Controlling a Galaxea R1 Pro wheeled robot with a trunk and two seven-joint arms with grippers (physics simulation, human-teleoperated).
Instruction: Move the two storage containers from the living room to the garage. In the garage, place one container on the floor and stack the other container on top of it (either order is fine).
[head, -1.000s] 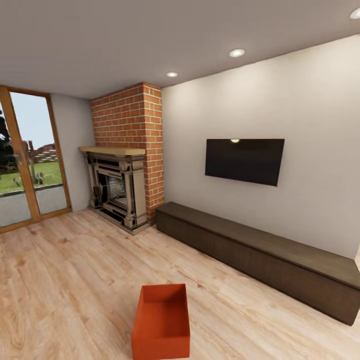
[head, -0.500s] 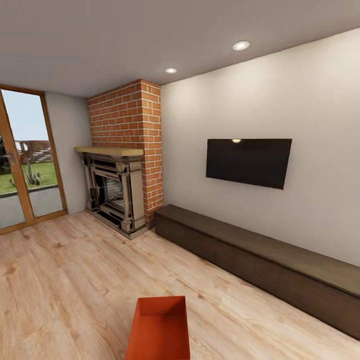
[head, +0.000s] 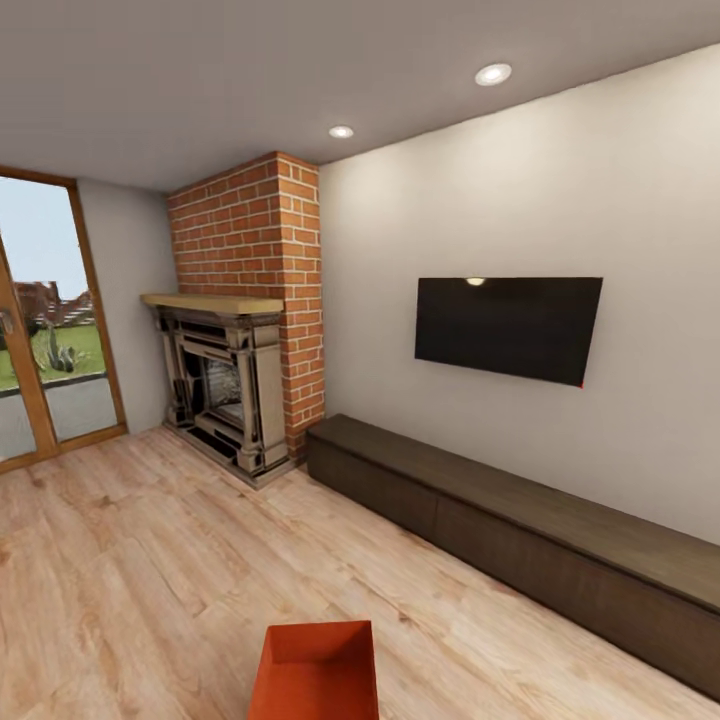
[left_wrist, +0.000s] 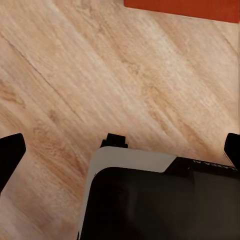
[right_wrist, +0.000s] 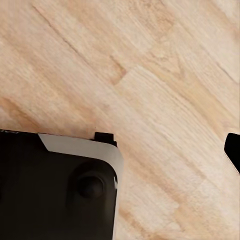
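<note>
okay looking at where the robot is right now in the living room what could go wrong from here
1. The orange-red container sits on the wood floor at the head view's bottom edge, partly cut off; rolling closer could bump or push it.
2. Only one container is in sight, so the second may have to be searched for.
3. The left gripper hangs wide open over bare planks with just the bin's edge in its camera; a grasp from this pose would likely miss.
</note>
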